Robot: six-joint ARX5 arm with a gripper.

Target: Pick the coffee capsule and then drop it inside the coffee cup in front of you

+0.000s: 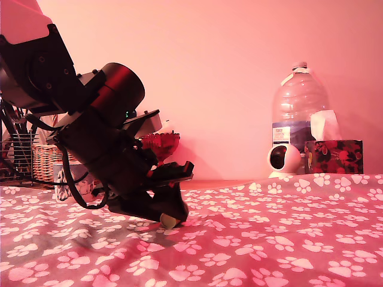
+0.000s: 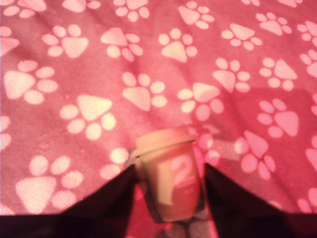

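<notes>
Gripper: the black two-fingered gripper (image 2: 168,196) is low over the cloth, its dark fingers (image 2: 106,198) flanking the pod on both sides. In the wrist view a thin strip of cloth shows between each finger and the pod wall, so I judge the jaws near but not clamped; firm contact cannot be confirmed.

Capsule: the small pale tan tapered coffee capsule (image 2: 170,178) with a lighter round rim lies between the fingers on the red cloth printed with white paw marks (image 2: 74,114), well in from the cloth's edges. The exterior view shows only its pale end (image 1: 169,221) below the gripper.

Cup: the short ceramic coffee cup with a printed picture on its side (image 1: 67,182) stands toward the far edge of the cloth at the exterior view's left, mostly hidden by the arm.

Risk, grip: the pod tapers, so closing on the slanted wall may squeeze it out of the jaws.

Risk, cloth: the fingertips sit close to the soft folds; closing may pinch fabric and drag it on lift.

Risk, carry: the dark red glass goblet (image 1: 160,143) and woven wicker basket (image 1: 45,156) stand near the cup; a loose hold may release the pod short of it.
</notes>
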